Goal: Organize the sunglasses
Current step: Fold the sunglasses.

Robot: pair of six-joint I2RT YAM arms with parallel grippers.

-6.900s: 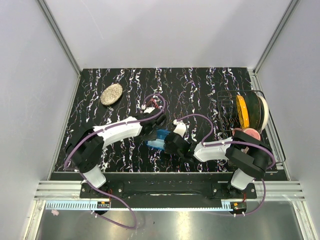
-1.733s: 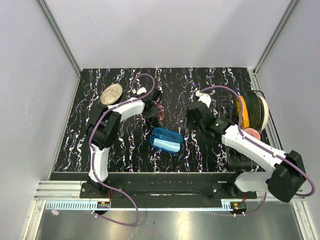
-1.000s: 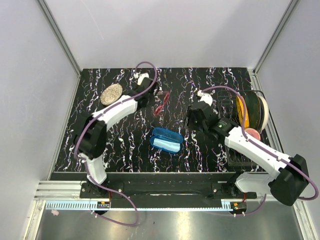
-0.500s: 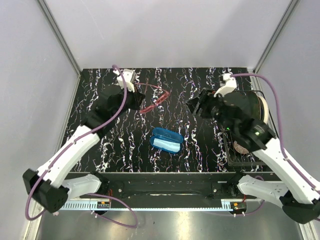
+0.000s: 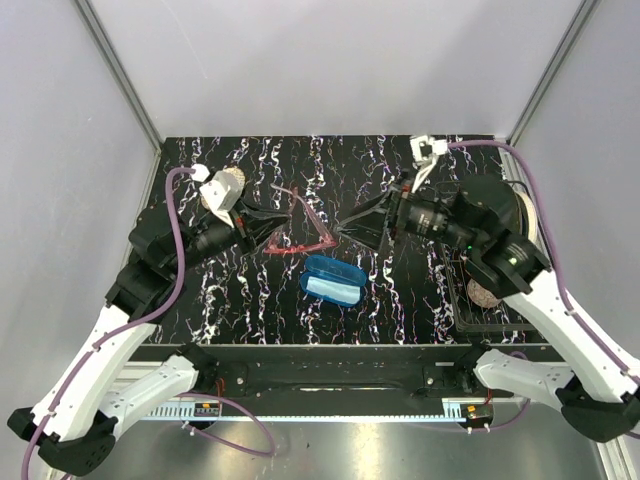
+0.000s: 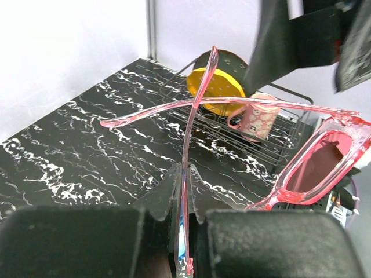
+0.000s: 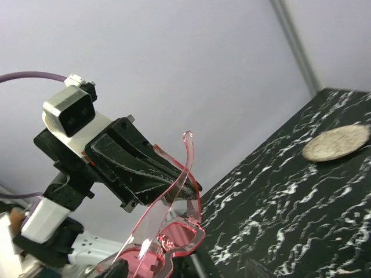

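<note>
Two grippers face each other at mid-frame, so we judge this the folding or handover step. The sunglasses point(image 5: 300, 232) hang above the table point(image 5: 200, 300), just up-left of the case point(image 5: 333, 280). The left gripper point(image 5: 262, 222) is clamped on one temple arm. The right gripper point(image 5: 350, 228) stands spread wide, holding nothing, just beside the lenses. We cannot tell if it touches them. Next it must close gently on the free arm or frame.

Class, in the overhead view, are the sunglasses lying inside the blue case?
No, the left pincer holds the sunglasses up, apart from the case.
</note>
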